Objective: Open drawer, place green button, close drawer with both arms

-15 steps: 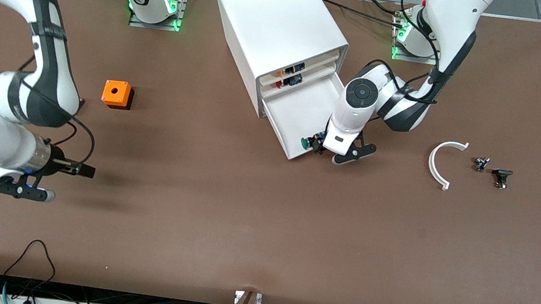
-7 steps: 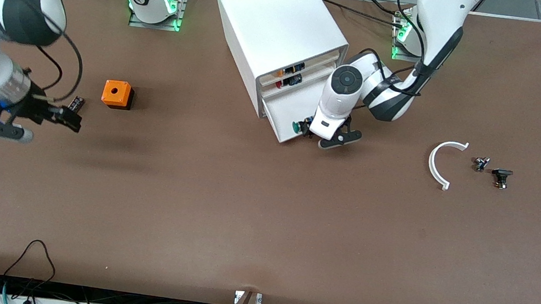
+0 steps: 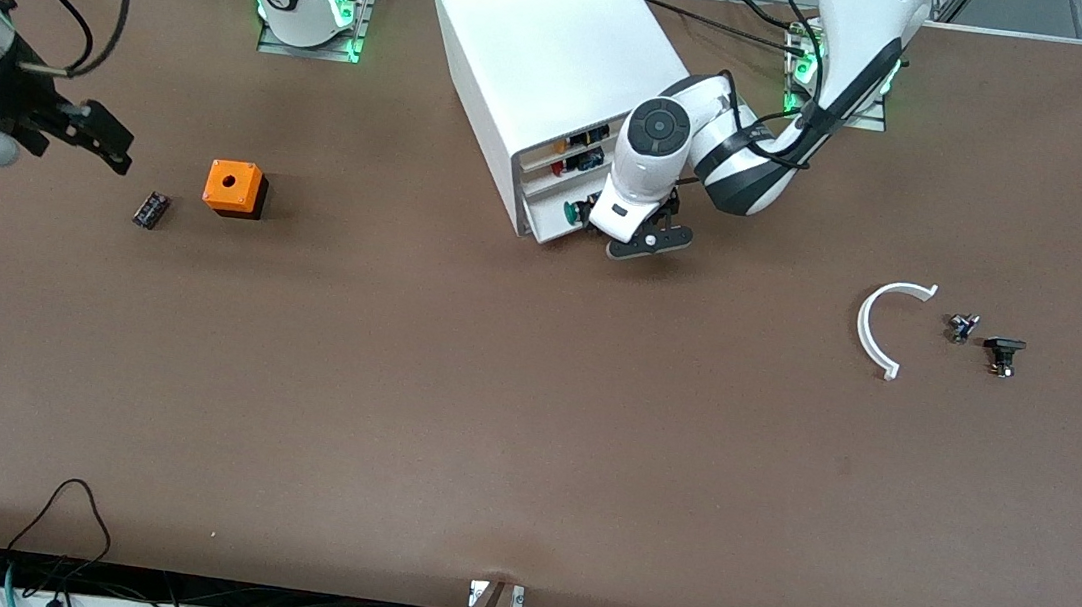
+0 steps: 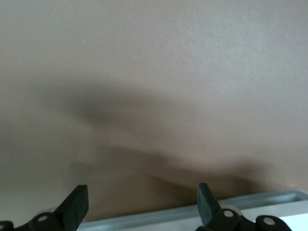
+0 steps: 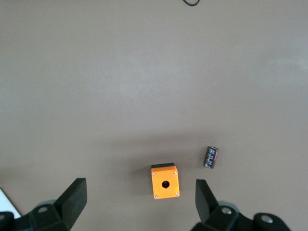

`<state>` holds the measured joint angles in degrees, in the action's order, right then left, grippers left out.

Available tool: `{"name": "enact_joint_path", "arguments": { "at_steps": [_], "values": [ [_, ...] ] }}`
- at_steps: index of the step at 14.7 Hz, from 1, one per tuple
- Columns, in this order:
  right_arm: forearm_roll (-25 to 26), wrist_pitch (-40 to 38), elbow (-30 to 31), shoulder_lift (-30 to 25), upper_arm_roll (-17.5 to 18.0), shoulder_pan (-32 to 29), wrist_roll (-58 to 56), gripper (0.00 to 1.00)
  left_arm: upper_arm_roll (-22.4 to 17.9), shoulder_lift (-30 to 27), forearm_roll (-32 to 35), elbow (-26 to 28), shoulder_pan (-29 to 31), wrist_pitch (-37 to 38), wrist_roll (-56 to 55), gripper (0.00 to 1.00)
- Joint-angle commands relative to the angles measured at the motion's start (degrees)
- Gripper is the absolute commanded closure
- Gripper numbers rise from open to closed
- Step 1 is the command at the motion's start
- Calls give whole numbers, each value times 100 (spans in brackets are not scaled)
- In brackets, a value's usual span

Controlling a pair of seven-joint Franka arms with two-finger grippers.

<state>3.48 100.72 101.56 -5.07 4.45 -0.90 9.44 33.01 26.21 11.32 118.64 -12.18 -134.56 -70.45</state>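
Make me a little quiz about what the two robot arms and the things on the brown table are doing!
1. True or false: the right hand is holding the small black part.
2. Which thing lies closest to the orange cube with a round hole? A) the small black part B) the white curved strip C) the green-capped button
3. Fill in: the left hand is at the front of the big white boxy cabinet's bottom ____.

Key:
1. False. The right hand is open, and the part lies on the brown table.
2. A.
3. drawer, the plain white one.
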Motion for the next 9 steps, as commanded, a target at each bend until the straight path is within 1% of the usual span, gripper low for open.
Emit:
{"name": "enact_joint_path", "arguments": {
  "at_steps": [1, 3, 6, 9],
  "values": [
    [-75, -508, -548, 5, 56, -7, -57, 0, 223, -28, -288, 63, 102, 79, 31, 0],
    [-136, -641, -724, -3, 91, 2, -83, 0, 294, -2, -393, 63, 102, 87, 31, 0],
    [-540, -738, -839, 14, 117, -7, -48, 0, 320, 42, -446, 63, 67, 87, 40, 0],
    [-559, -694, -909, 146, 117, -7, -109, 0, 329, 68, -446, 63, 22, 131, 31, 0]
  ]
}}
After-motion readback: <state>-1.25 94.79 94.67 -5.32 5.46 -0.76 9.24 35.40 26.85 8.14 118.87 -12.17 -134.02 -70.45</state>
